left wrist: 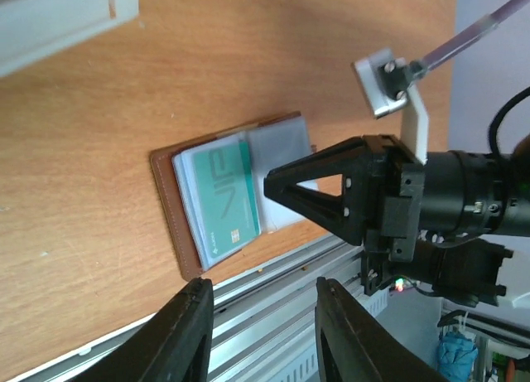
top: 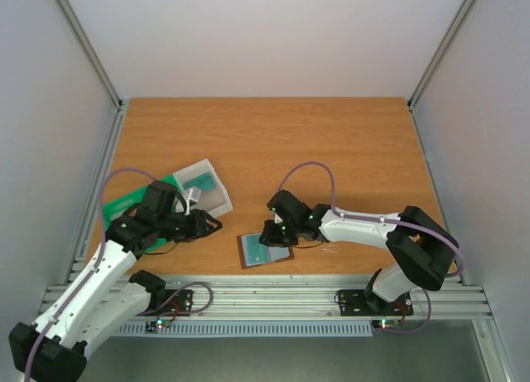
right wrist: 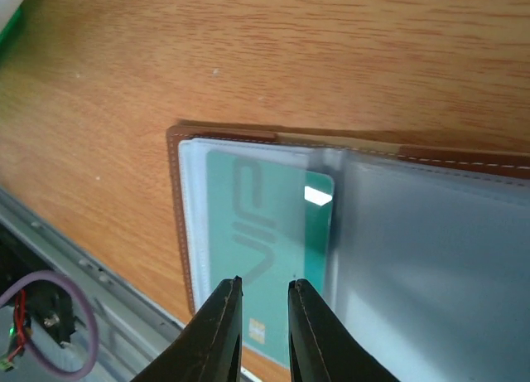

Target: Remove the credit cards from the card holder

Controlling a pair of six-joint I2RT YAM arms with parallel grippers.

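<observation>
The card holder (top: 265, 251) lies open and flat near the table's front edge, brown outside with clear grey pocket panels. A teal-green card marked VIP (right wrist: 257, 233) sits in its left pocket, and it also shows in the left wrist view (left wrist: 219, 201). My right gripper (right wrist: 265, 284) hovers just over this card's lower part, its jaws a narrow gap apart with nothing between them; in the top view it (top: 273, 233) stands at the holder's far edge. My left gripper (top: 211, 224) is open and empty, left of the holder (left wrist: 178, 224), pointing at it.
A translucent grey box (top: 205, 187) with a teal card inside (top: 199, 183) rests beside a flat green tray (top: 124, 206) at the left, behind my left arm. The aluminium rail (top: 265, 297) runs along the front edge just below the holder.
</observation>
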